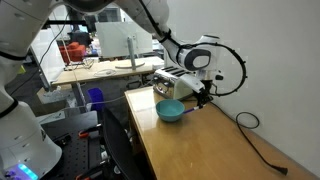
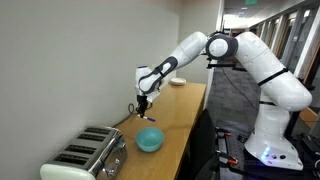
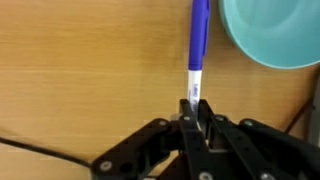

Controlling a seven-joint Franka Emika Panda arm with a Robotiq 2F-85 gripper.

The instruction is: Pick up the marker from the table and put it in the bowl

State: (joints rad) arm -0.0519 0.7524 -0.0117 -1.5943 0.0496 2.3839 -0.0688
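Observation:
In the wrist view my gripper [image 3: 196,112] is shut on the marker [image 3: 198,45], a thin whitish stick with a blue part that points away from the jaws, above the tan table [image 3: 90,60]. The teal-blue bowl [image 3: 272,30] lies just right of the marker's tip. In both exterior views the gripper [image 1: 203,96] [image 2: 143,108] hangs a little above the table [image 1: 220,145] [image 2: 175,115], beside the bowl [image 1: 170,110] [image 2: 149,140]. The marker is small but can be made out there.
A silver toaster [image 1: 172,82] [image 2: 90,155] stands on the table behind the bowl. A thin black cable [image 1: 262,150] runs across the tabletop and shows at the wrist view's lower left [image 3: 40,150]. A cluttered workbench [image 1: 100,65] stands further back. A white dish [image 2: 178,81] sits at the table's far end.

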